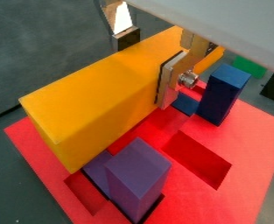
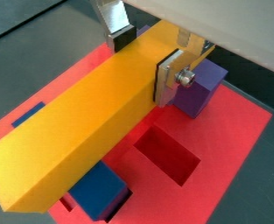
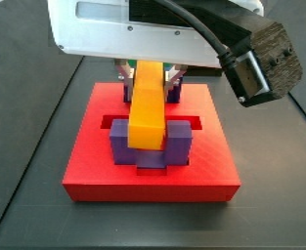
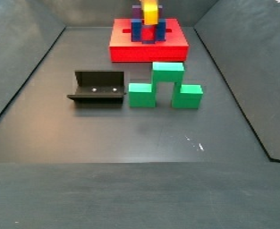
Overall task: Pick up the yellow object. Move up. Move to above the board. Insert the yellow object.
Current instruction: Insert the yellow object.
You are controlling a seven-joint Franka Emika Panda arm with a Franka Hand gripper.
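The yellow object [image 1: 92, 105] [image 2: 80, 131] is a long yellow-orange bar, and my gripper [image 1: 149, 68] [image 2: 145, 66] is shut on it, one silver finger on each long side. It hangs level over the board [image 3: 103, 171] [image 4: 124, 52], a red slab at the far end of the floor. In a side view the bar [image 3: 148, 98] runs between the upright purple posts [image 3: 179, 145]. Its underside is clear of the board. In both wrist views a blue post [image 1: 224, 92] [image 2: 101, 188], a purple post [image 1: 137, 175] [image 2: 198, 87] and an open recessed slot [image 1: 203, 157] [image 2: 168, 156] show beside the bar.
A green stepped block [image 4: 166, 88] and the fixture [image 4: 97, 89] stand on the dark floor in front of the board. Dark sloping walls close in the floor on both sides. The arm's white housing [image 3: 142, 29] hangs over the board's rear.
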